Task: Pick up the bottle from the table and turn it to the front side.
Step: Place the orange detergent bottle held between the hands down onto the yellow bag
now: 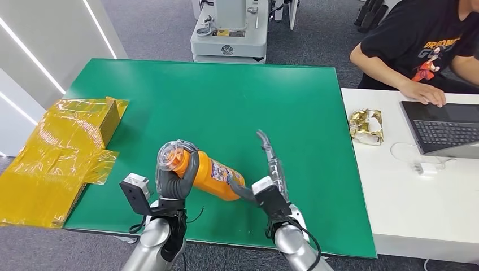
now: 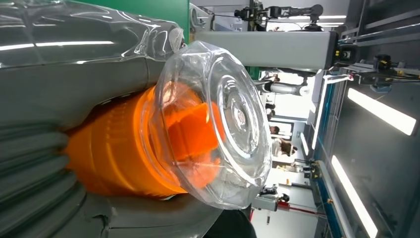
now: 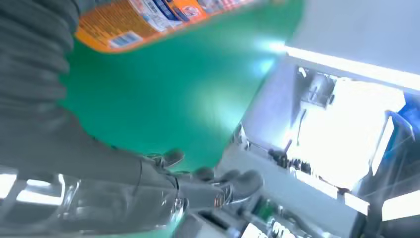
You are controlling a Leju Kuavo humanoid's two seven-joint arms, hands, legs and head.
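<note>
Gripping the orange bottle [image 1: 209, 176] near its clear cap, the left robot hand [image 1: 172, 182] holds it tilted above the green worktop [image 1: 226, 101]. The right robot hand [image 1: 270, 179] touches its base, fingers spread. Farther left lies yellow wrapping [image 1: 62, 152].

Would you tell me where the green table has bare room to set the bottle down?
The green table is bare from the yellow wrapped box across to its right edge. It is crowded near the front edge, around the left hand, bottle and right hand.

Grey floor [image 1: 152, 25], white desk [image 1: 406, 214]
</note>
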